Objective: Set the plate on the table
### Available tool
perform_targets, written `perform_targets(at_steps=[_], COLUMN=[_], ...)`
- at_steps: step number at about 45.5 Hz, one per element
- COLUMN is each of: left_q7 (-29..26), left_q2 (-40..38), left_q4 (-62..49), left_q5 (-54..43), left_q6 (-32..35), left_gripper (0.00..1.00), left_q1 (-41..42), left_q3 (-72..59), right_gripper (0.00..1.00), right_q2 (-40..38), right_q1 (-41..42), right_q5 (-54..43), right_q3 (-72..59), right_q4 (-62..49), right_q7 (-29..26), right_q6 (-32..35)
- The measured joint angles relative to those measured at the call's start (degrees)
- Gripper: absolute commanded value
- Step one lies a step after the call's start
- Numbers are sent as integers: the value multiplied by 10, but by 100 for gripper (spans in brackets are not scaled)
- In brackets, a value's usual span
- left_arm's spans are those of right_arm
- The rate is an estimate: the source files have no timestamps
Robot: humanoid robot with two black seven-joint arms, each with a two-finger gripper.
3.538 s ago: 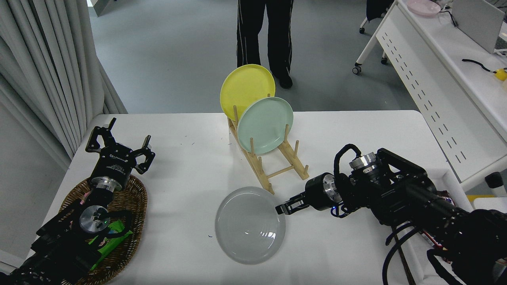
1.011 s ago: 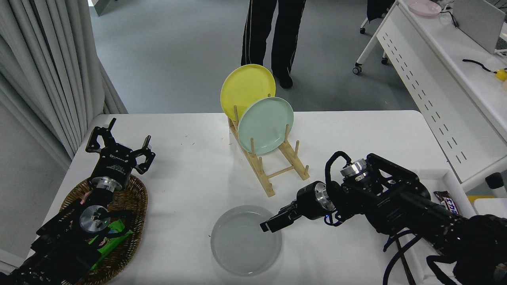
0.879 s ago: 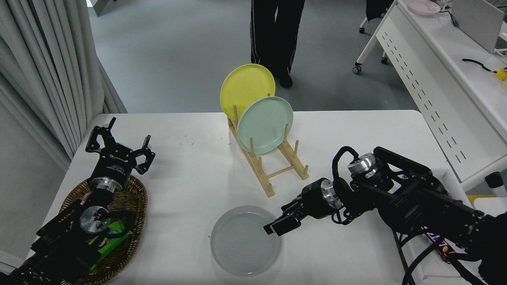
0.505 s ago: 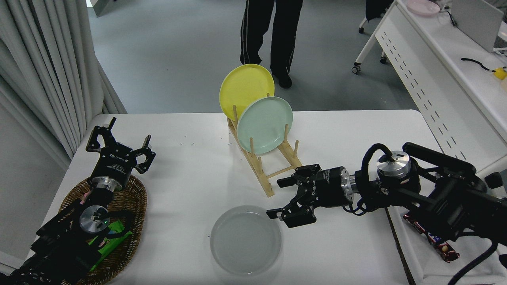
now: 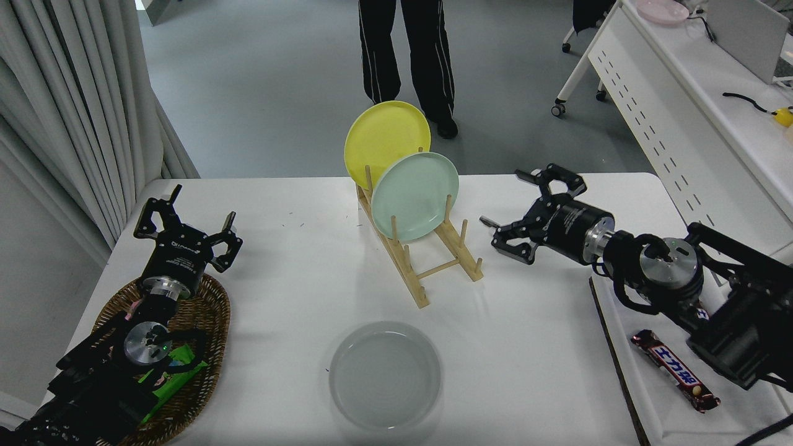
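Note:
The light grey plate [image 5: 385,375] lies flat on the white table [image 5: 297,291] near its front edge, with nothing touching it. My right gripper [image 5: 519,210] is open and empty, well behind and to the right of the plate, next to the right side of the wooden rack [image 5: 427,263]. My left gripper [image 5: 186,223] is open and parked at the left above a wicker basket [image 5: 204,322].
The rack holds a yellow plate [image 5: 387,139] and a mint green plate [image 5: 415,195] upright. A candy bar [image 5: 675,370] lies on a white tray at the right. A person's legs [image 5: 406,56] stand beyond the table's far side. A white perforated desk [image 5: 681,136] is at the right.
My right gripper set the grey plate flat, let go of its rim and opened, then drew back and to the right, up beside the rack. The plate stays put.

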Motion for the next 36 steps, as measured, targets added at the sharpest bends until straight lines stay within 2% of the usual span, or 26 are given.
perform_targets(at_steps=[6, 13, 24, 36], left_q7=[0, 0, 0, 0], left_q2=[0, 0, 0, 0], left_q4=[0, 0, 0, 0], left_q5=[0, 0, 0, 0], left_q6=[0, 0, 0, 0], left_gripper=[100, 100, 100, 100], left_q1=[0, 0, 0, 0], left_q3=[0, 0, 0, 0], right_gripper=[99, 99, 99, 99], right_q2=[29, 45, 71, 103], right_q1=[-50, -83, -118, -137], right_q5=[-134, -209, -277, -305], right_q3=[89, 135, 190, 224], right_q4=[-21, -44, -90, -150], right_q7=[22, 54, 108, 153], right_q6=[2, 6, 22, 88])
